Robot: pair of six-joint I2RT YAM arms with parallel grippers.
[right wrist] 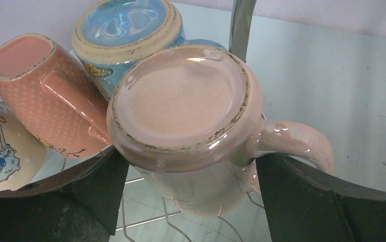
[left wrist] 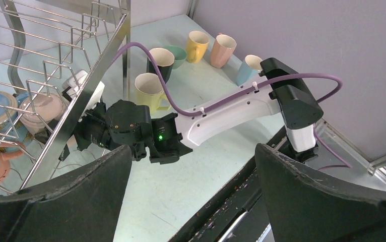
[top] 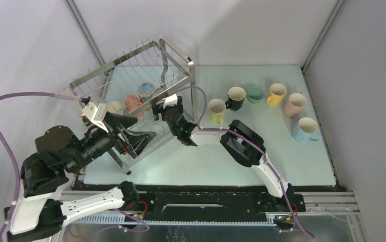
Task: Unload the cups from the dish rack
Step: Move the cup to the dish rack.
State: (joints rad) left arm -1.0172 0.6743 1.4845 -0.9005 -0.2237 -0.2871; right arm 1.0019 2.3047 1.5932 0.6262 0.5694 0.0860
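The dish rack (top: 180,53) holds perhaps four upturned cups (right wrist: 181,106).

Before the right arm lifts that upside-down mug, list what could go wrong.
1. The pale mug's handle sits close by one finger, so the grip may skew or slip on the glaze.
2. The salmon mug crowds it and could topple.
3. Rack wires underneath may snag its rim.

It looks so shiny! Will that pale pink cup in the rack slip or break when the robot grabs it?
Probably slippery: the pale pink cup is glossy and mirrors light. It looks ceramic, so likely stiff, but might chip against the orange cup beside it.
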